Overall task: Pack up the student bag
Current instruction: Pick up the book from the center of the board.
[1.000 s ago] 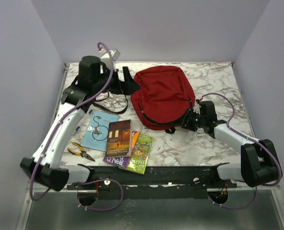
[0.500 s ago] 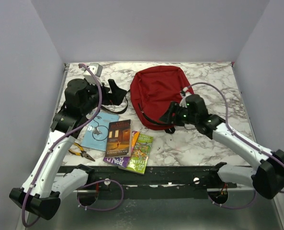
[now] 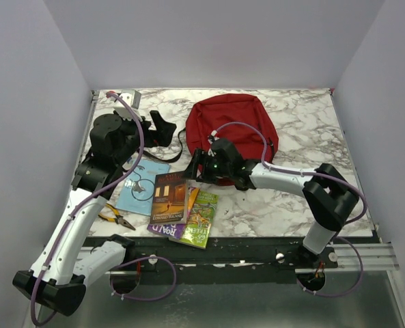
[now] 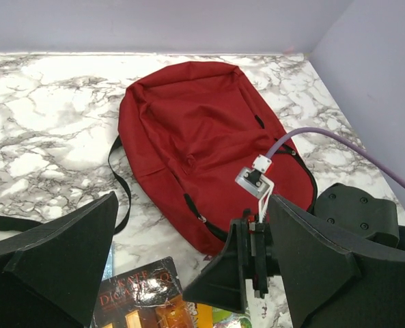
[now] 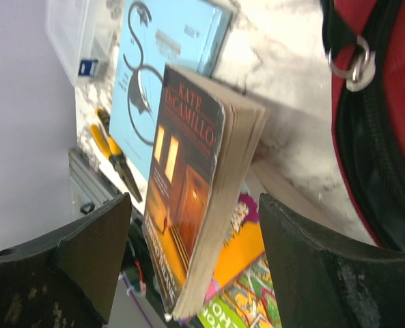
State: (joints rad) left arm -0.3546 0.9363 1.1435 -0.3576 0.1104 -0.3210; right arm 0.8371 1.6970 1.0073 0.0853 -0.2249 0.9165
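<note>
Right gripper (image 3: 194,166) hung with jaws spread around a dark paperback (image 5: 188,178) beside the red student bag (image 3: 231,133) — left gripper (image 3: 160,128) gaped wide, empty.

Big swing by right arm (image 3: 284,179): was at near-right side of student bag (image 3: 233,126), now stretched leftward along bag's near edge. right gripper (image 3: 195,164) now at bag's near-left corner, over far end of Kate DiCamillo paperback (image 3: 169,197). Its elbow lifted away from tabletop's near-right corner. left gripper (image 3: 160,128) shifted toward left edge.
</note>
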